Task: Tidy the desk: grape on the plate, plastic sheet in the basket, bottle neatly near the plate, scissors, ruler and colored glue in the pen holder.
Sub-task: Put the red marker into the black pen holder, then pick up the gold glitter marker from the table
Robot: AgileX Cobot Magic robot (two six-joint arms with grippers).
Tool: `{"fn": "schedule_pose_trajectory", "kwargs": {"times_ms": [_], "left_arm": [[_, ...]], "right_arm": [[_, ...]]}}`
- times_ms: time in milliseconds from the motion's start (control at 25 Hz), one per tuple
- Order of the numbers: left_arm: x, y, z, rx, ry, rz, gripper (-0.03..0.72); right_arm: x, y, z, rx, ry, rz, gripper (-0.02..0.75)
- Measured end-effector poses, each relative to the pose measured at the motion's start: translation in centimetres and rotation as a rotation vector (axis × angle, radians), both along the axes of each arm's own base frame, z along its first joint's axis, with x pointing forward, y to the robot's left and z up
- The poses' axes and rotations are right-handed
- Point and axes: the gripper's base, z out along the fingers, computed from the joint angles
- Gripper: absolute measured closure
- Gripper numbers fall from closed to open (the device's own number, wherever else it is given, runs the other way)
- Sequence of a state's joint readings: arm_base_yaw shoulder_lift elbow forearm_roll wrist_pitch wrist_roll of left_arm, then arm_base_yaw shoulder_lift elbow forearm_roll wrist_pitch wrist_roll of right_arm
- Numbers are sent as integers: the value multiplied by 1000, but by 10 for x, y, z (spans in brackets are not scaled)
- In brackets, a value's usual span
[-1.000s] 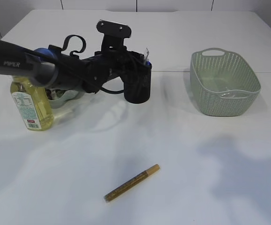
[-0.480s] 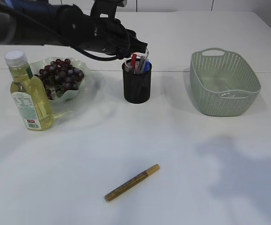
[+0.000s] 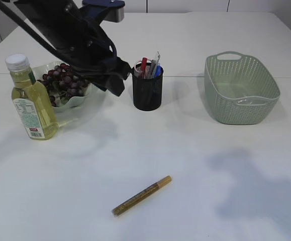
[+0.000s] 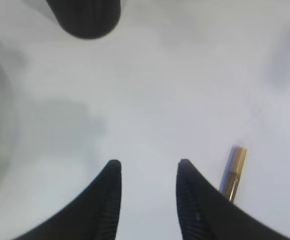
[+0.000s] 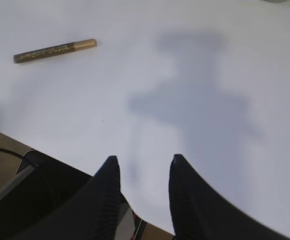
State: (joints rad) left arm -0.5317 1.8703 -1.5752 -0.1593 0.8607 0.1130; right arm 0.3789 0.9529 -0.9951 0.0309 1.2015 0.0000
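Observation:
The gold glitter glue stick [image 3: 141, 195] lies on the white table near the front; it shows in the left wrist view [image 4: 233, 173] and right wrist view [image 5: 54, 50]. The black mesh pen holder [image 3: 147, 91] holds scissors, a ruler and pens. Purple grapes [image 3: 64, 80] sit on a pale plate [image 3: 81, 99]. The yellow bottle [image 3: 31, 103] stands upright left of the plate. The green basket [image 3: 240, 89] holds a clear plastic sheet [image 3: 248, 101]. My left gripper [image 4: 149, 164] is open and empty, above the table left of the pen holder. My right gripper [image 5: 141, 159] is open and empty, near the table's front edge.
The pen holder's base [image 4: 87, 19] shows at the top of the left wrist view. The table's front edge [image 5: 14, 139] and a dark robot base [image 5: 44, 200] lie below the right gripper. Arm shadows fall on the table at the front right.
My left arm has lifted away from the pen holder and swung left and toward the front, uncovering the holder, grapes and bottle.

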Motion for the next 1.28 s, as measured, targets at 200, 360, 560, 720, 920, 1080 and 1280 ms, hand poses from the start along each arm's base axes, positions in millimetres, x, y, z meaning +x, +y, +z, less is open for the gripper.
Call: {"fn": "schedule_pose_trajectory", "kwargs": {"times_ms": [200, 360, 560, 720, 920, 1080, 1280], "left_arm": [[-19, -11, -5, 114, 69, -86, 412], [-37, -29, -7, 151, 97, -153, 412], [-55, -37, -9, 176, 192, -173, 412], [-69, -44, -10, 203, 259, -197, 412], [-79, -50, -11, 217, 291, -205, 412], [-80, -54, -15, 223, 306, -196, 412], [-89, -73, -39, 270, 351, -236, 412]], "right_arm": [[-5, 3, -1, 52, 67, -41, 459], [-5, 3, -2, 68, 80, -69, 459], [-5, 3, -2, 75, 83, -78, 459], [1, 5, -7, 59, 113, -84, 459], [14, 7, -16, 1, 147, -91, 459], [18, 6, -19, -32, 150, -82, 459], [18, 6, -19, -43, 145, -59, 459]]}}
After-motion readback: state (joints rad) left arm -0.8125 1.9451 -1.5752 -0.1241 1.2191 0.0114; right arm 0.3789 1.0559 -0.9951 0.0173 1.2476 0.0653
